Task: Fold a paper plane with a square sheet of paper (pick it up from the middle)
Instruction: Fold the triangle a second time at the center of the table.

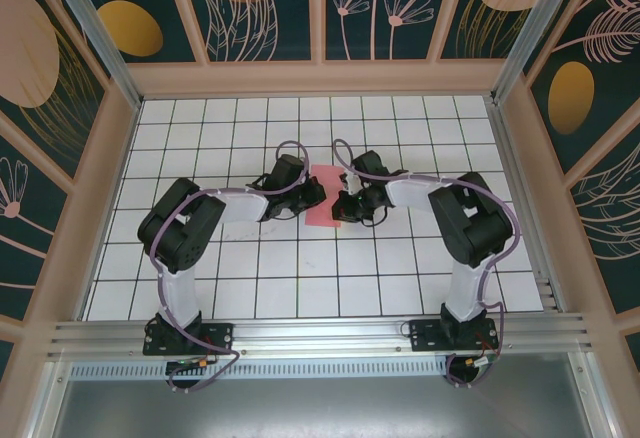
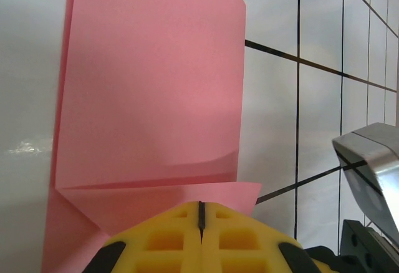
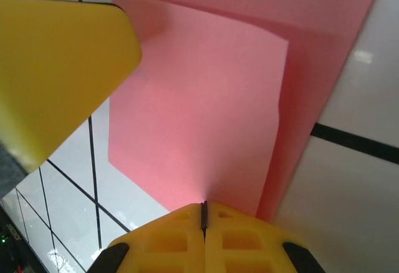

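**Two closed claws meet over a folded pink paper at the middle of the board**

You are looking down at a glossy white board (image 1: 250, 278) ruled with thin black lines into square tiles. At its middle lies the pink paper (image 1: 322, 198), thin, matte and plain, between the two arms.

The left claw (image 1: 303, 201) comes in from the left and the right claw (image 1: 346, 206) from the right, both touching the paper's edges.

From the left wrist, the paper (image 2: 149, 86) is doubled over: a smooth upper flap with one curled far corner lies on a lower layer, with a sharp crease across the near part. The left claw (image 2: 201, 207) has ribbed yellow fingers pressed together, and the paper runs right up to their tips.

From the right wrist, the paper (image 3: 199, 117) shows two overlapping layers. The right claw (image 3: 204, 207) is also closed, and the flap narrows down to its seam. It appears to pinch the paper, but you cannot tell whether the left claw does.
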You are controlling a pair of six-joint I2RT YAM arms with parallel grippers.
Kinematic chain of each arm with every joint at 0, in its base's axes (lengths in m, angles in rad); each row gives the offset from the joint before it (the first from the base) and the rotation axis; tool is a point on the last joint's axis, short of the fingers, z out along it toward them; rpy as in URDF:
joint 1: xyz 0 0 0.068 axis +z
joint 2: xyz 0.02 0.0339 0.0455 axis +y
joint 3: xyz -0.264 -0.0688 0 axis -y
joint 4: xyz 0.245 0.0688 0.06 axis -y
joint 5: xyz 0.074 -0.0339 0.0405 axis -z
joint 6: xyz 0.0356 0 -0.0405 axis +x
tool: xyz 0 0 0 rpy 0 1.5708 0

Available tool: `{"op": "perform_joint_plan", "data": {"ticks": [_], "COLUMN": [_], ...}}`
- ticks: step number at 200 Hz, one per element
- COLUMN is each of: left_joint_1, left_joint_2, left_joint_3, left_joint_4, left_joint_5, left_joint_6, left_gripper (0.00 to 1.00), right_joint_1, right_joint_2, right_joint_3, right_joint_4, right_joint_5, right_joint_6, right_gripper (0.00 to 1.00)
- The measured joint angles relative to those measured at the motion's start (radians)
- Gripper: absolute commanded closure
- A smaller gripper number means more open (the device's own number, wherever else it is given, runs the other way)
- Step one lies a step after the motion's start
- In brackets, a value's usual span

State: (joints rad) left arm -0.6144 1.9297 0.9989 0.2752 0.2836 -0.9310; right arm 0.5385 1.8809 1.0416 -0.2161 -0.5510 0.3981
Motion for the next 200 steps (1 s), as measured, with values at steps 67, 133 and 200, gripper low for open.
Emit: {"op": "perform_joint_plan", "data": {"ticks": [67,133,200], "left_joint_1": [0.0,-0.006,-0.006], "left_joint_2": [0.043,0.044,0.044], "left_joint_3": [0.022,0.037,0.055], "left_joint_4": [-0.056,-0.09,-0.116], "left_joint_5": [-0.016,-0.052,-0.053], "left_joint_6": [-0.006,-0.01,-0.013], "left_gripper": [0.96,0.98,0.92], "right_joint_1": [0.0,0.0,-0.051], "right_joint_2": [0.016,-0.03,-0.158], "right_joint_3": [0.007,-0.065,-0.156], "right_joint_4": [0.0,0.037,0.021], "right_joint_5": [0.003,0.008,0.031], "right_joint_6": [-0.007,-0.023,0.004], "right_gripper": [0.95,0.95,0.89]}}
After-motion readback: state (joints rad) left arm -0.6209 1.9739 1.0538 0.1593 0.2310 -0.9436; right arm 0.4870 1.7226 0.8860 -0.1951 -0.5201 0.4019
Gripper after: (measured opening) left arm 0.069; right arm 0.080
